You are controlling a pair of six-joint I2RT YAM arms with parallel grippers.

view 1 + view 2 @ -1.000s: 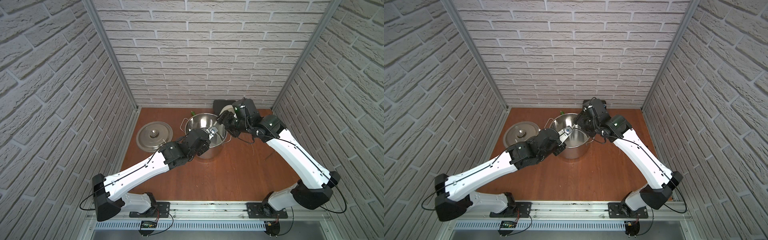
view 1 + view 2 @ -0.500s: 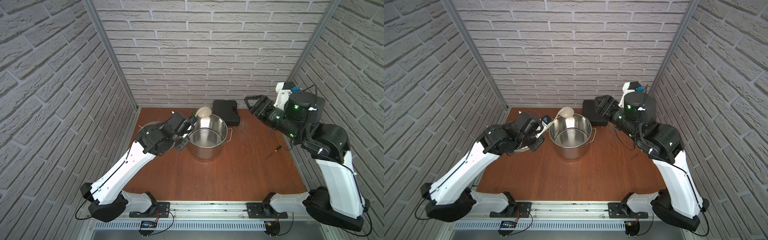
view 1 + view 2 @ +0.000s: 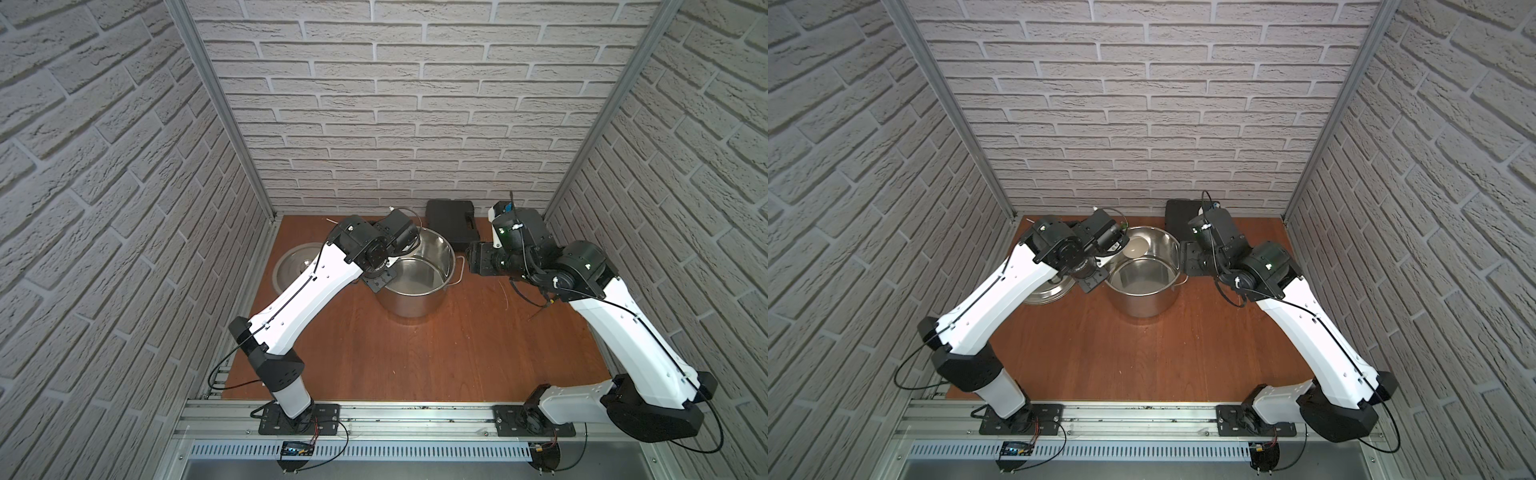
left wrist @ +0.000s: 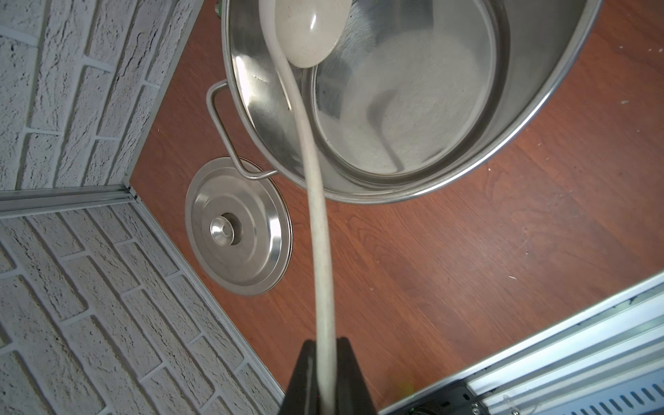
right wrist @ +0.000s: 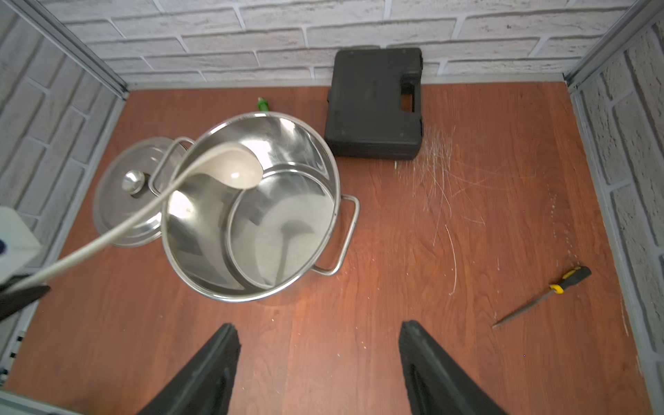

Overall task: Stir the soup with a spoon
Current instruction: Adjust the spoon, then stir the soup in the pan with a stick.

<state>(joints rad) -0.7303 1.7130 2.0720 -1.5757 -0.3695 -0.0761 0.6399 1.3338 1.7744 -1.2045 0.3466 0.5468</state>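
Observation:
The spoon is a cream-white ladle; its bowl (image 3: 1136,248) hangs inside the steel pot (image 3: 1142,303) near the far-left wall, above the bottom. In the left wrist view my left gripper (image 4: 325,345) is shut on the end of the spoon's (image 4: 309,32) long handle, which crosses the pot's rim (image 4: 251,90). No soup shows; the pot's bottom looks like bare steel. My right gripper (image 5: 318,330) is open and empty, above the bare table on the pot's (image 5: 194,230) right-hand side. In a top view my left wrist hides the spoon.
The pot's lid (image 5: 118,208) lies flat to the left of the pot. A black case (image 3: 451,222) stands against the back wall, right of the pot. A dark-handled screwdriver (image 5: 542,298) lies far right. A small green thing (image 5: 263,104) sits behind the pot.
My left arm swung the spoon from the pot's back-right side round to its far-left side. My right arm left the pot's right rim, rose back, then came down beside the pot's right handle.

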